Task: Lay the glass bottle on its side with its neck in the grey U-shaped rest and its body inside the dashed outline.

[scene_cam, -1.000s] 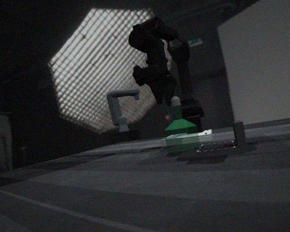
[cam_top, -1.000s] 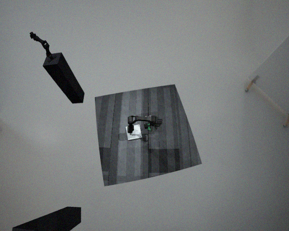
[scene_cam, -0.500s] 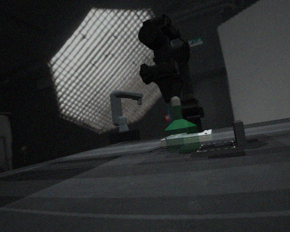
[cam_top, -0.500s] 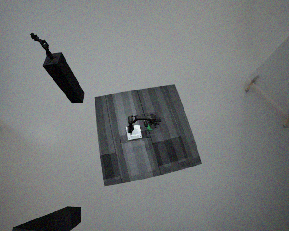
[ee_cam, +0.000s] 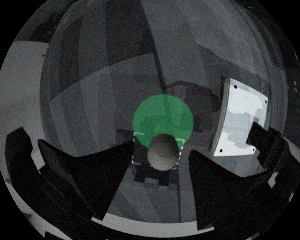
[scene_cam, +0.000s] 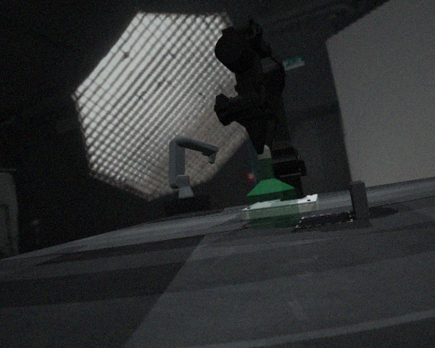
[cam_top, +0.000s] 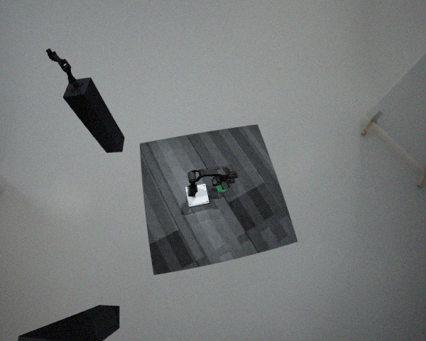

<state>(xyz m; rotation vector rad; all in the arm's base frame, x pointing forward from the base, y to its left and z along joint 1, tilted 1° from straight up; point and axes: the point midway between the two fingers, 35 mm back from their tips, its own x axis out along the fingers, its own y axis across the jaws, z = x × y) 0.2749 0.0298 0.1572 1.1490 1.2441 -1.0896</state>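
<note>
"Bottle first: where is it, and how does it stand?"

"The green glass bottle (cam_top: 221, 188) (scene_cam: 270, 191) (ee_cam: 163, 112) stands upright on the desk (cam_top: 213, 231) (scene_cam: 247, 280) (ee_cam: 110, 90), right of centre and low in the exterior view. Its pale top (scene_cam: 264, 151) (ee_cam: 163, 151) points up."

"And the gripper (cam_top: 222, 184) (scene_cam: 262, 149) (ee_cam: 162, 151)?"

"Partly apart, with nothing clamped. It points down over the bottle; in the wrist view, the pale top shows between the fingers, a gap on either side."

"Where's the grey rest (scene_cam: 359, 200)?"

"Upright at the right of the exterior view, apart from the bottle. The dashed outline (scene_cam: 324, 220) (ee_cam: 181, 152) lies between them there. So the bottle isn't laid down."

"Anything behind it?"

"The white base plate (cam_top: 203, 202) (scene_cam: 307, 202) (ee_cam: 240, 115), which is at the right in the wrist view."
</note>
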